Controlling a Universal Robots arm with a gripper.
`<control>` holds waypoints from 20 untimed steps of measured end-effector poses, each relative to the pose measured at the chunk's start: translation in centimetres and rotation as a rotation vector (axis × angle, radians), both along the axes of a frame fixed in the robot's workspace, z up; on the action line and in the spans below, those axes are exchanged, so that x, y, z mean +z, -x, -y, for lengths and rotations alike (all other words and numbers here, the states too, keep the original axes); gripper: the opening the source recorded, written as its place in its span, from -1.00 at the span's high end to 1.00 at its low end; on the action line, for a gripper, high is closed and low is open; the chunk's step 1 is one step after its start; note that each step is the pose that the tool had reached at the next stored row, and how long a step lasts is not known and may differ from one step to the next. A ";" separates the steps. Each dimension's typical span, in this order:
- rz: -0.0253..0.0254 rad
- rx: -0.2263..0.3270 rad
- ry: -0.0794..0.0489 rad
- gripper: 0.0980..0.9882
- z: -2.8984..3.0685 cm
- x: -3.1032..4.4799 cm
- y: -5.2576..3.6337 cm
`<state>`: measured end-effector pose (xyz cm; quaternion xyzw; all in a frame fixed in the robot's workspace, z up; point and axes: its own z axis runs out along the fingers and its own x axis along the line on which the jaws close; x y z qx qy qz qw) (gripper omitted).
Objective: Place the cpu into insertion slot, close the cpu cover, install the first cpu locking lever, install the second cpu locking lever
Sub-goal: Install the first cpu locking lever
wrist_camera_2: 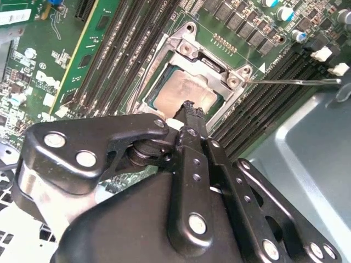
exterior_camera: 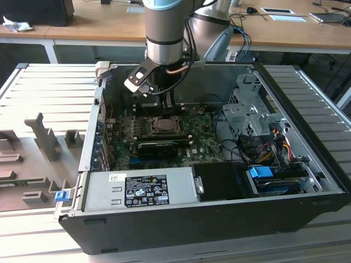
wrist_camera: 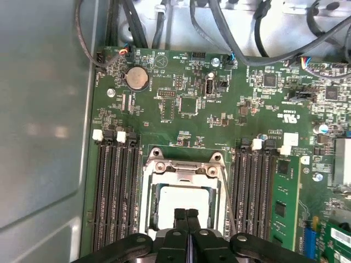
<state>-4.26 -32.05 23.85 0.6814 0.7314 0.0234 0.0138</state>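
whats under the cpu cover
The cpu, its silver top showing through the window of the cover. The shut gripper hides one edge of it, and the slot beneath the cpu is covered.

One computer case (exterior_camera: 208,224) holds one green board (exterior_camera: 208,145), with one grey power supply (exterior_camera: 137,189) at the board's 6 o'clock in the exterior view and one drive cage (exterior_camera: 247,112) at 3 o'clock. The board carries one cpu (wrist_camera: 181,198), one cpu cover (wrist_camera: 184,164), one coin battery (wrist_camera: 136,78) and several white clips (wrist_camera: 97,134).
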 end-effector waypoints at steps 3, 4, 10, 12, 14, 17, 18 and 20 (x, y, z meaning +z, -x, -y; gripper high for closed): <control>-0.0001 0.000 0.000 0.98 0.00 0.74 0.00; 0.0000 0.000 0.000 0.98 0.00 1.19 0.00; 0.0002 0.004 0.000 0.98 0.00 2.41 0.01; -0.0001 0.043 0.000 0.98 0.00 2.43 0.01; 0.0000 0.078 0.002 0.98 0.00 2.43 0.02; -0.0002 0.129 0.005 0.98 0.00 2.41 0.02; -0.0002 0.142 0.005 0.98 0.00 2.39 0.02; -0.0002 0.177 0.005 0.98 0.00 2.36 0.02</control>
